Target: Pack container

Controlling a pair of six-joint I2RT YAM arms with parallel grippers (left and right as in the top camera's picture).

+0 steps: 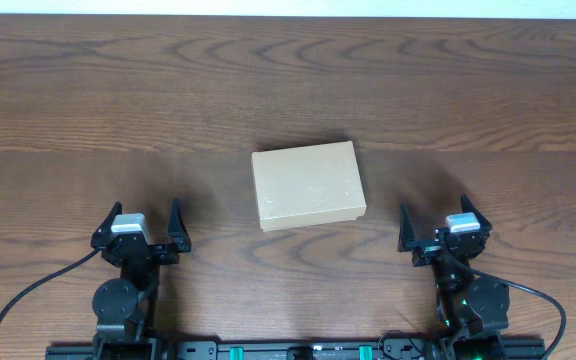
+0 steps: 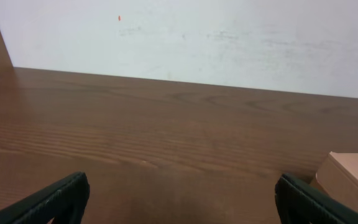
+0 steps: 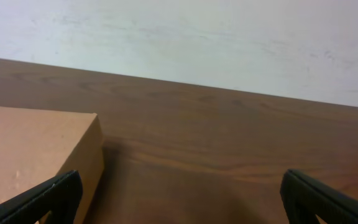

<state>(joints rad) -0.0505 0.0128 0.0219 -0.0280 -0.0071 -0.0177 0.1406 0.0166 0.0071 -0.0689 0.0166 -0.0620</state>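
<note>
Both arms point(image 1: 120, 292) folded low, well apart, side by side. Jaws of left gripper point(image 1: 146, 208) spread wide, fingers point(image 2: 58, 199) pointing forward. Same on right gripper point(image 1: 434, 208): jaws wide apart, fingers point(image 3: 45, 198) level.

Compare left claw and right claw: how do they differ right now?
Side: the left claw sits left of the box, the right claw right of it.
Gap: the right claw is nearer the box than the left claw.
Wrist views: the right claw's camera shows the box large at left; the left claw's shows only a corner at right.
Shared: both open, empty, clear of the box.
</note>
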